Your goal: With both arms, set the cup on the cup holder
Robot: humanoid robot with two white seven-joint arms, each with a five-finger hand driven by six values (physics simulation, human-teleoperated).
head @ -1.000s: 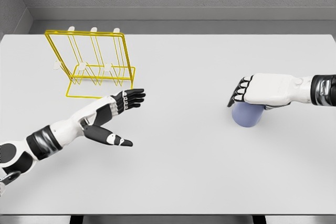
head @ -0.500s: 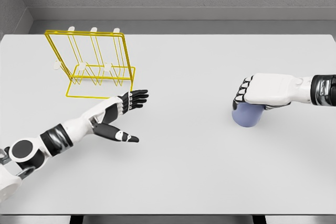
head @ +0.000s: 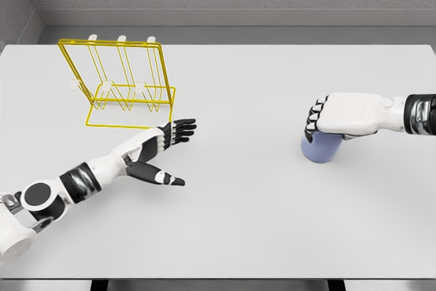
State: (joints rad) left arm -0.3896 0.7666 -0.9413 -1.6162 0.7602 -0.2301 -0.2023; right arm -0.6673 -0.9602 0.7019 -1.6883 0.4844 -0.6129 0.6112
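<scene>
White table [head: 231,223], grey walls behind; right hand [head: 340,117] clamped over lavender cup [head: 321,149] at table's right; left hand [head: 160,151] spread, holding nothing, near yellow wire cup holder [head: 119,83] at far left

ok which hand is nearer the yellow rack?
Left. The left hand is open just in front of the rack; the right hand grips the cup far right.

1. The right hand [head: 340,117] is gripping the lavender cup [head: 321,149] from above, on the right side of the white table [head: 238,223].
2. The left hand [head: 160,151] is lying open with fingers spread, just in front of the yellow wire cup holder [head: 119,83].
3. The holder is standing upright at the table's far left.
</scene>
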